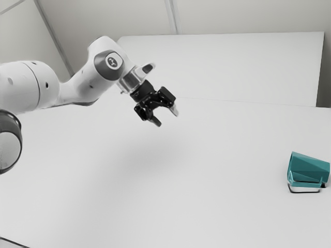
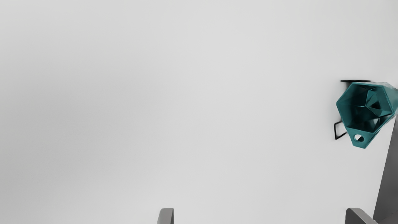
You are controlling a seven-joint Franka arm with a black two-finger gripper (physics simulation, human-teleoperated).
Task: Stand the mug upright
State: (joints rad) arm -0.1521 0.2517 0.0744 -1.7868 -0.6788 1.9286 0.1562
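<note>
Fingers [image 1: 175,110] are spread wide, hanging in the air well apart from the mug [image 1: 306,171], a teal, faceted one with a six-sided rim. So yeah, the mug's lying on its side on the smooth white table [image 1: 217,186], its open mouth facing the arm's side. The handle [image 2: 359,144], flat teal with a round hole through it, sticks out from the mug's rim. White-and-grey robot arm [image 1: 80,88] is over to the exterior view's left of the mug. Couple of thin black lines [image 2: 356,81] run right by the mug too, and there's a dark grey area [image 2: 388,183] past the table edge near it.
</note>
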